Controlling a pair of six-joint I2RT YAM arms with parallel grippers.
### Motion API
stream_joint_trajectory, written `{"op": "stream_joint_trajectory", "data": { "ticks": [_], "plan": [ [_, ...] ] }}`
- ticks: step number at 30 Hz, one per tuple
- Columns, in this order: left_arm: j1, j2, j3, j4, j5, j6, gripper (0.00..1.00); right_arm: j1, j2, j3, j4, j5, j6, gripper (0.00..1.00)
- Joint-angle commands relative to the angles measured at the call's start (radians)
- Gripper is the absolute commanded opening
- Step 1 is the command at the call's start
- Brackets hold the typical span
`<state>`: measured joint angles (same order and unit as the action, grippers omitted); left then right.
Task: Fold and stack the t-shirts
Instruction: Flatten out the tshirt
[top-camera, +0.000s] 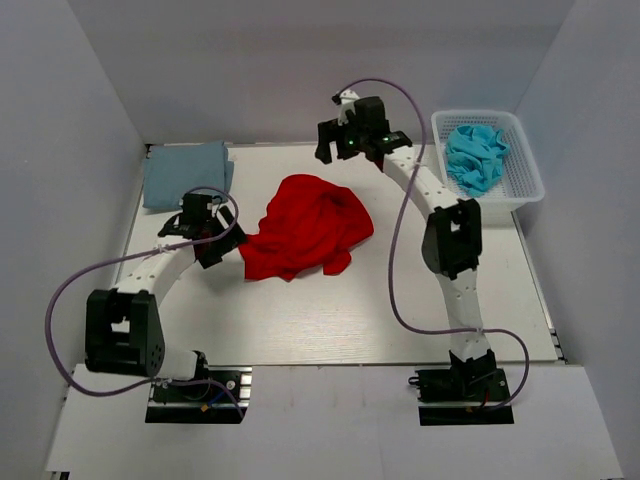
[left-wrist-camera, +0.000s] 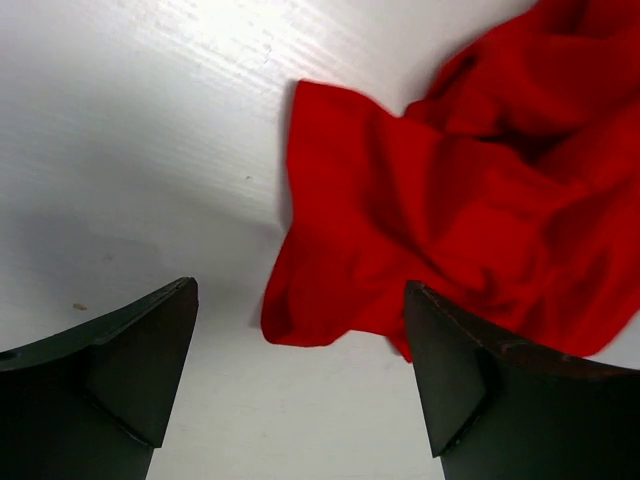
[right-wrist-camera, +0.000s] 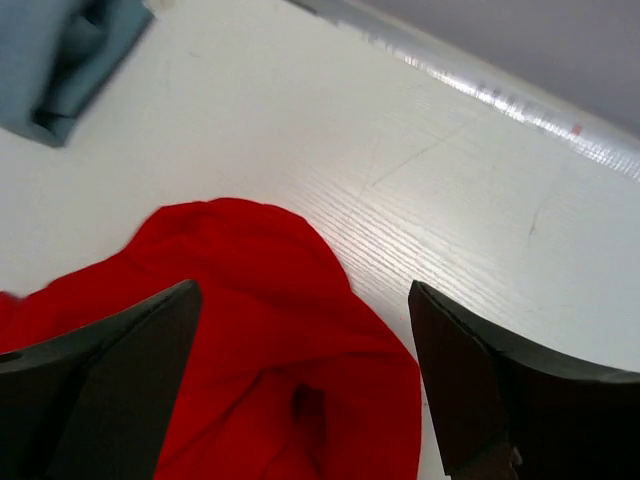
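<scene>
Well, both my pairs of jaws stand wide apart and hold nothing. My left gripper (left-wrist-camera: 300, 295) hangs over the left edge of the red t-shirt (top-camera: 305, 228) — in the wrist view a turned-over lip of cloth lies between its fingers, though I cannot tell whether they touch it. My right gripper (right-wrist-camera: 305, 295) is toward the far side of the table (top-camera: 350, 310), looking down on the shirt's rounded far edge. The red one lies crumpled mid-table. The grey-blue t-shirt (top-camera: 185, 173) sits folded at the far-left corner (well apart from the red). The turquoise t-shirt (top-camera: 476, 155) is bunched inside the white basket (top-camera: 530, 180) at the far right.
</scene>
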<state>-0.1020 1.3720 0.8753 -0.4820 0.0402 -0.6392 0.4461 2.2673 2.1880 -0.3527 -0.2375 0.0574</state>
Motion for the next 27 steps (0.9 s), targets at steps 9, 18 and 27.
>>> {"op": "stream_joint_trajectory", "data": {
  "ticks": [9, 18, 27],
  "plan": [
    [-0.018, 0.171, -0.024, 0.058, 0.102, -0.010, 0.79, 0.089, 0.192, 0.072, 0.104, 0.233, -0.054, 0.90],
    [-0.027, 0.283, -0.048, 0.186, 0.217, -0.001, 0.63, 0.098, 0.221, -0.016, 0.116, 0.199, -0.022, 0.79],
    [-0.036, 0.291, -0.015, 0.160, 0.205, 0.009, 0.04, 0.114, 0.268, -0.028, 0.133, 0.127, -0.004, 0.59]
  ]
}}
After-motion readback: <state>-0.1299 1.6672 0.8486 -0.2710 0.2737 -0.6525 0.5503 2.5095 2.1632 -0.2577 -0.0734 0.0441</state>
